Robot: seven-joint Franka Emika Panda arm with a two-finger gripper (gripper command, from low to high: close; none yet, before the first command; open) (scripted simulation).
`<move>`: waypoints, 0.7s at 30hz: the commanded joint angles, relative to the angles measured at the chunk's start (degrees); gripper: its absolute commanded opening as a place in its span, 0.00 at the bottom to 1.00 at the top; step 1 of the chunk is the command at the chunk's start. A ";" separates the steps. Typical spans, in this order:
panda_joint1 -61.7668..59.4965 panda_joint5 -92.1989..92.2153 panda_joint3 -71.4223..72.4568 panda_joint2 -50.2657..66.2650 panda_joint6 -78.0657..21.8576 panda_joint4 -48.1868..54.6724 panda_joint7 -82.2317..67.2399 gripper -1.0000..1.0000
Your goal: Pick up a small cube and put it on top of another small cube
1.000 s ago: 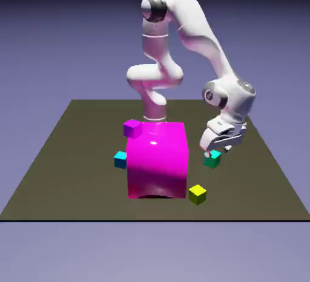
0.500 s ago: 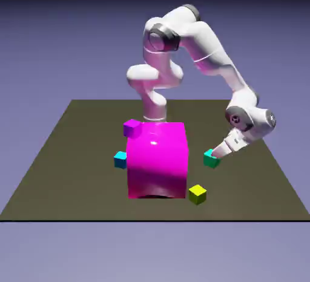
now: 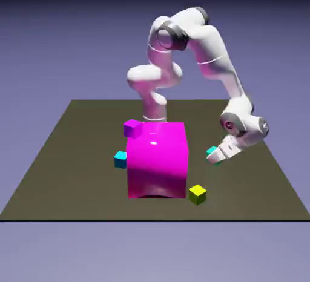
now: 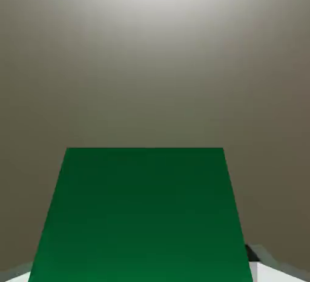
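The teal cube (image 3: 212, 151) is gripped between the fingers (image 3: 214, 158) of a tilted white arm (image 3: 229, 60), low over the worktop (image 3: 79, 184) on the exterior view's right. The yellow cube (image 3: 197, 195) is seen nearer the camera, beside a big magenta block (image 3: 157, 163). A cyan cube (image 3: 120, 160) and a purple cube (image 3: 132, 128) are pictured at the block's left side.

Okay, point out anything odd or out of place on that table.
Nothing looks spilled or damaged. The one oddity is the purple cube: it appears to overlap the upper corner of the big magenta block, and whether it rests on it or sits behind, I cannot tell.
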 commanded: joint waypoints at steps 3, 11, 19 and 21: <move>-5.93 -1.94 6.23 0.44 -3.44 1.48 1.79 0.00; -13.82 -5.10 15.05 -3.54 -8.83 7.22 -9.65 0.00; -18.29 -7.19 7.84 -17.60 -15.38 8.17 -29.59 0.00; -19.29 -7.65 5.32 -21.45 -17.06 8.09 -34.57 0.00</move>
